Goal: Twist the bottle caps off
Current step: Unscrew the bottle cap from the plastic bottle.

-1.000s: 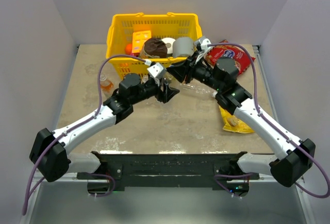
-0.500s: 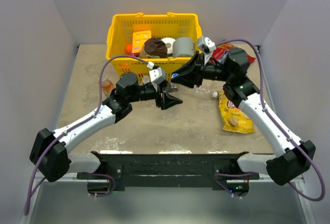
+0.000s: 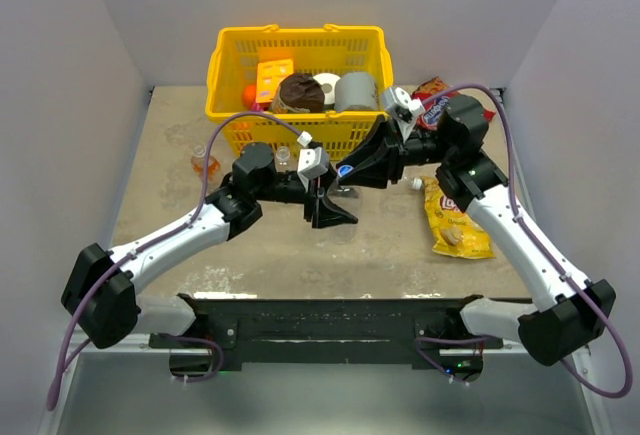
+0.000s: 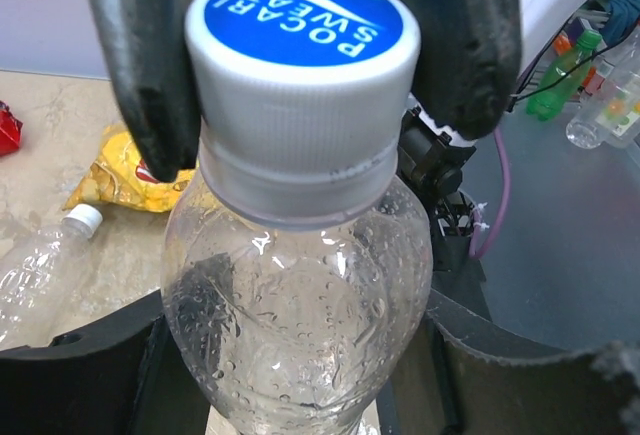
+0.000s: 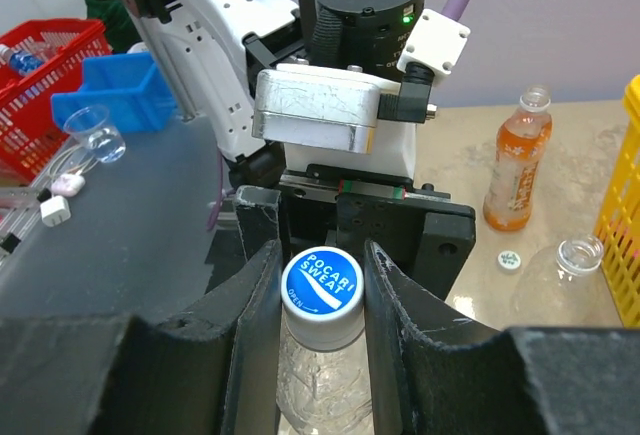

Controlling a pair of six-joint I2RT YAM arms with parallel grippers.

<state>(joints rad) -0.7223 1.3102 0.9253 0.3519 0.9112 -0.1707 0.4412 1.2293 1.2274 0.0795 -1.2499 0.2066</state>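
Observation:
My left gripper (image 3: 330, 201) is shut on a clear bottle (image 4: 300, 305), holding it off the table. Its white cap with a blue face (image 4: 302, 50) points at my right gripper (image 3: 358, 167). In the right wrist view the right fingers (image 5: 262, 305) press on both sides of that cap (image 5: 322, 285). An orange drink bottle (image 5: 520, 170) stands at the left of the table (image 3: 204, 162). A loose cap (image 5: 510, 259) lies beside an open clear bottle (image 5: 570, 265). Another clear capped bottle (image 4: 40, 265) lies on the table.
A yellow basket (image 3: 225, 65) with a grey can, rolls and packets stands at the back. A yellow chip bag (image 3: 455, 220) lies under the right arm, and a red bag (image 3: 440, 95) lies behind it. The table's near edge is a black rail (image 3: 320, 315).
My left gripper has carried the bottle nearer and to the right. My right gripper has come nearer and now has its fingers round the cap.

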